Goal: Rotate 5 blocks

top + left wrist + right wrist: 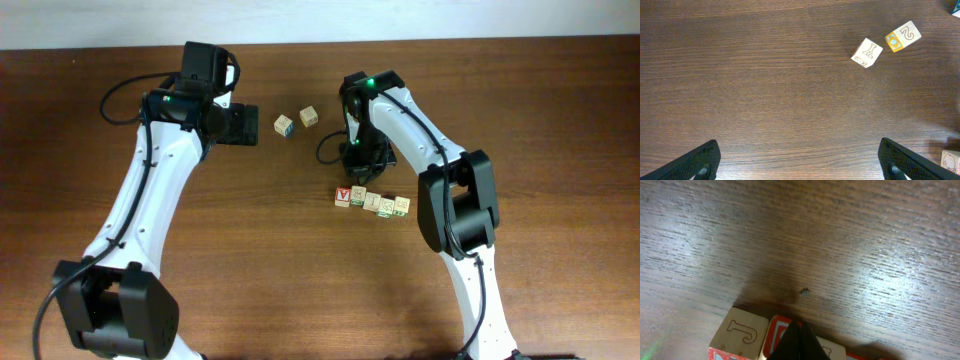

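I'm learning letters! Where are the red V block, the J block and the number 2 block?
red V block [343,197]: overhead view, its red-and-white top face.
J block [740,330]: right wrist view, its lettered face.
number 2 block [908,33]: left wrist view, its numbered face.

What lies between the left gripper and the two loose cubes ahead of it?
Nothing but bare table, as the left wrist view shows, between the left gripper and the two cubes.
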